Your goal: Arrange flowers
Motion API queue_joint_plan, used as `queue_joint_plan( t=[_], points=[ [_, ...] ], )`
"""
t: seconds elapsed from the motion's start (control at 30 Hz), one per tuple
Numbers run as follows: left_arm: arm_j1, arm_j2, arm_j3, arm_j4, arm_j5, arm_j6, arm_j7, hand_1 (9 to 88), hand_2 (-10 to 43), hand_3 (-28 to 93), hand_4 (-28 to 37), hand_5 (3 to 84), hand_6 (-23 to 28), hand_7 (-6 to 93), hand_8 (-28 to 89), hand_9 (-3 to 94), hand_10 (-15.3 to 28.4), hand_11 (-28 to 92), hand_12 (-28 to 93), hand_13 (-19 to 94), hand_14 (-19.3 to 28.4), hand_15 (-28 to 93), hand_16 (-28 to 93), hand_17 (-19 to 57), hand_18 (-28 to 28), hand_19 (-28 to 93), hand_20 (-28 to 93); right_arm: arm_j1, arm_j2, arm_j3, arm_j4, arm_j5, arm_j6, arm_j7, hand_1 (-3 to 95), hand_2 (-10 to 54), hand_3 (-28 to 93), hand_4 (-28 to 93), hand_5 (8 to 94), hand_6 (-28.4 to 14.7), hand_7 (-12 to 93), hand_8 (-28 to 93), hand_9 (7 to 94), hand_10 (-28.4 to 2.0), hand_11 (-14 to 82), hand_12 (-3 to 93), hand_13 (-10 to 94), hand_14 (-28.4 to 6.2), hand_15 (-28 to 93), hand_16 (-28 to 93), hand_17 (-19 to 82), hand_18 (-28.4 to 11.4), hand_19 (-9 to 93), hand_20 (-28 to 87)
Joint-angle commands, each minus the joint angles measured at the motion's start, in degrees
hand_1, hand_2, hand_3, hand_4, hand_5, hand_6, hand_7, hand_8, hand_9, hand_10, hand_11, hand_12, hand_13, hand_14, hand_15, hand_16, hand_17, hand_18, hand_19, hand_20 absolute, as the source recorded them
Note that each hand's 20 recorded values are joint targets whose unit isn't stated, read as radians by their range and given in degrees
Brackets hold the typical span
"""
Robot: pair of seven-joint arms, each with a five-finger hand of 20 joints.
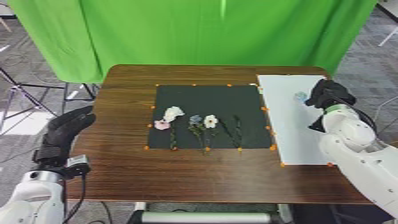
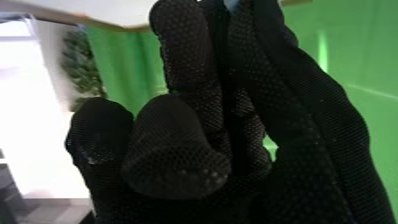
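Over the back right of the white sheet (image 1: pixel 298 142) is my right hand (image 1: pixel 331 94), its fingers partly closed. A small pale blue flower (image 1: pixel 300 96) is close beside it on the sheet; contact cannot be told. The right wrist view has my right hand (image 2: pixel 293 125) large and near, its fingers bent toward the thumb. On the black mat (image 1: pixel 187 95) lie a white flower (image 1: pixel 174 111), a pink flower (image 1: pixel 162 124), a blue flower (image 1: pixel 195 119), another white flower (image 1: pixel 210 121) and dark green stems (image 1: pixel 237 131). My left hand (image 1: pixel 67 127), fingers straight, is by the table's left edge.
The brown wooden table (image 1: pixel 124 170) carries the mat and the sheet, both with orange markers (image 1: pixel 273 147) along their edges. A green curtain (image 1: pixel 204 40) hangs behind the table. A black tripod (image 1: pixel 27 95) stands on the floor at the left.
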Motion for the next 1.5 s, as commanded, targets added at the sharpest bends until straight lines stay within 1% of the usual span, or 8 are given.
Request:
queue_joint_plan(
  t=[0.03, 0.37, 0.5, 0.57, 0.67, 0.9, 1.4, 1.5],
  points=[
    [0.67, -0.18, -0.21, -0.29, 0.00, 0.05, -0.36, 36.9, 8.4, 65, -16.2, 44.1, 2.2, 16.5, -9, 46.7, 13.8, 22, 7, 38, 16.3, 14, -3, 6.4, 11.0, 11, 13, -0.92, 2.94, 1.92, -6.10, 0.73, -0.53, -1.54, 59.5, -9.5, 57, -21, 77.0, 0.9, 26, 13, 88.9, -9.8, 13.5, 37.6, 91, -0.4, 65, 31, 60, -16.8, 93, 58],
    [-1.14, 0.74, 0.84, 0.52, 0.07, -0.77, -0.27, 36.9, 8.5, 65, -16.2, 44.2, 2.2, 16.6, -9, 46.7, 13.8, 22, 7, 38, 16.2, 14, -3, 6.5, 11.0, 11, 13, 2.76, 4.40, -3.19, -11.83, 1.03, -4.12, -2.91, 59.5, -9.5, 57, -20, 77.4, 0.9, 26, 13, 89.0, -10.0, 13.3, 37.7, 91, -0.3, 65, 31, 60, -16.7, 93, 58],
    [-1.16, 0.81, 0.71, 0.62, 0.00, -0.70, -0.34, 36.8, 8.5, 65, -16.2, 44.2, 2.2, 16.5, -9, 46.7, 13.8, 22, 7, 38, 16.2, 14, -3, 6.4, 11.0, 11, 13, 2.02, 4.12, -1.70, -11.84, 2.34, -12.07, 0.45, 50.5, -9.5, 55, -14, 74.7, -0.2, 22, 16, 83.0, -12.0, 18.2, 25.6, 90, -0.9, 64, 32, 59, -16.7, 93, 58],
    [-0.70, 0.71, 0.34, 0.49, -0.02, -0.58, -0.36, 36.8, 8.5, 65, -16.2, 44.2, 2.2, 16.5, -9, 46.7, 13.8, 22, 7, 38, 16.2, 14, -3, 6.4, 11.0, 11, 13, 1.73, 4.13, -1.73, -10.98, 1.52, -13.39, 1.87, 38.2, -9.5, 61, -14, 70.5, -1.2, 19, -2, 78.6, -14.1, 16.0, 21.4, 90, -1.8, 62, 31, 59, -16.4, 93, 56],
    [-0.32, 0.62, -0.04, 0.42, -0.07, -0.48, -0.42, 36.9, 8.5, 65, -16.1, 44.2, 2.2, 16.6, -9, 46.7, 13.8, 22, 7, 38, 16.2, 14, -3, 6.4, 11.0, 11, 13, 1.46, 3.47, -0.98, -9.67, 0.93, -16.49, 4.11, 30.2, -9.5, 58, -13, 64.1, -3.8, 14, -5, 73.3, -16.5, 12.2, 19.4, 90, -2.3, 61, 31, 59, -16.2, 93, 55],
    [-0.75, 0.59, 0.28, 0.49, 0.15, -0.74, -0.40, 36.8, 8.5, 65, -16.1, 44.2, 2.1, 16.6, -9, 46.7, 13.8, 22, 7, 38, 16.2, 14, -3, 6.4, 11.0, 11, 13, 0.44, 2.13, -0.97, -6.69, 1.72, -16.33, 5.15, 25.8, -9.5, 52, -12, 58.0, -6.4, 9, -3, 66.8, -19.4, 9.2, 18.5, 90, -3.0, 60, 31, 60, -16.2, 93, 54],
    [-1.10, 0.50, 0.43, 0.74, 0.03, -0.78, -0.32, 37.0, 8.4, 65, -16.2, 44.3, 2.1, 16.6, -9, 46.7, 13.8, 22, 7, 38, 16.2, 14, -3, 6.3, 11.1, 11, 13, -1.47, -1.20, -3.53, -1.56, 1.47, -7.98, 5.73, 46.1, -9.5, 58, -14, 68.0, -5.7, 14, -4, 81.3, -15.8, 16.1, 19.4, 94, -0.2, 64, 27, 67, -13.1, 93, 55],
    [-0.88, 0.49, 0.32, 0.67, -0.04, -0.76, -0.22, 37.0, 8.4, 65, -16.2, 44.3, 2.2, 16.6, -9, 46.7, 13.8, 22, 7, 38, 16.3, 14, -3, 6.4, 11.1, 11, 13, -1.16, -0.61, -4.23, -1.49, 1.42, -3.36, 4.87, 59.5, -9.5, 48, -11, 72.2, -5.5, 15, 17, 85.5, -13.2, 13.5, 27.4, 94, 0.3, 66, 24, 68, -12.7, 93, 55]
  ],
)
